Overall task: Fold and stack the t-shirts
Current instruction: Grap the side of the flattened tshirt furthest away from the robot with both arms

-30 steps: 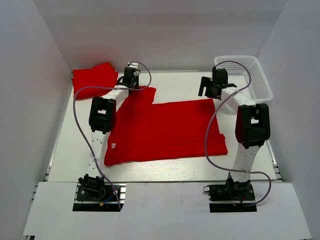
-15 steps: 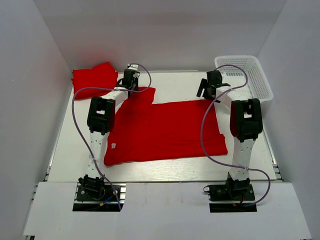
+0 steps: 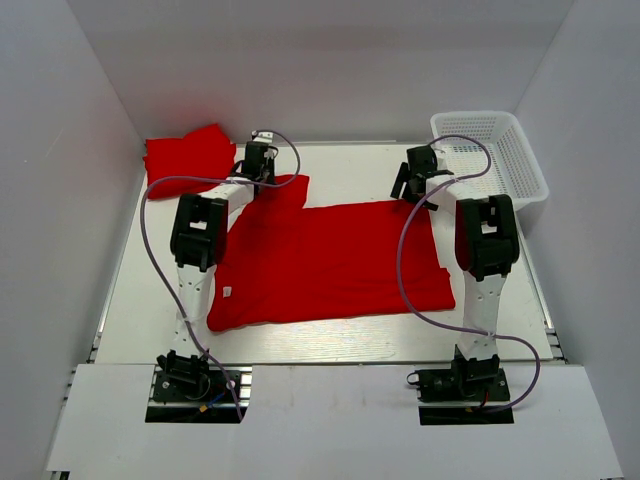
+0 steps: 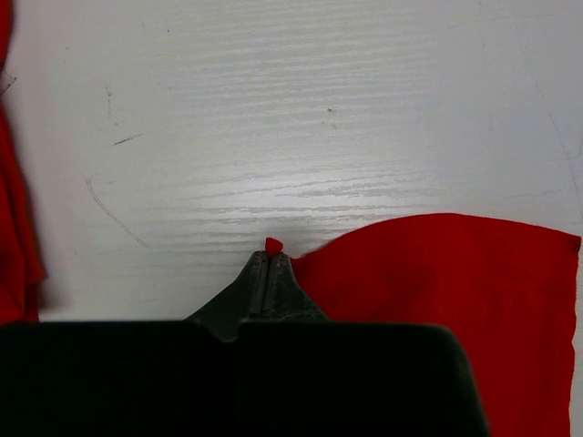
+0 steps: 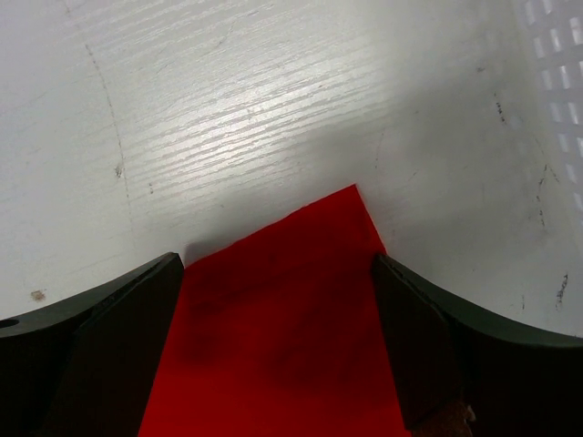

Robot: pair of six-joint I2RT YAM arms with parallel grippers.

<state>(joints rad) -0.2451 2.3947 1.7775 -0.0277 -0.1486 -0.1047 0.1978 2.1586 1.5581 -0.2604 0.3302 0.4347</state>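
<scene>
Left hand (image 4: 271, 261) pinched shut on the sleeve edge of the spread t-shirt (image 3: 330, 260), right hand (image 5: 276, 269) gaping over its corner nearest the basket (image 3: 523, 170). Looks like one folded t-shirt (image 3: 185, 157) parked well away from the basket; spread one yet to fold and stack.

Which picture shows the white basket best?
The top view: the whole basket shows there. The right wrist view catches only a strip of its mesh wall at the edge; the left wrist view shows none of it.
</scene>
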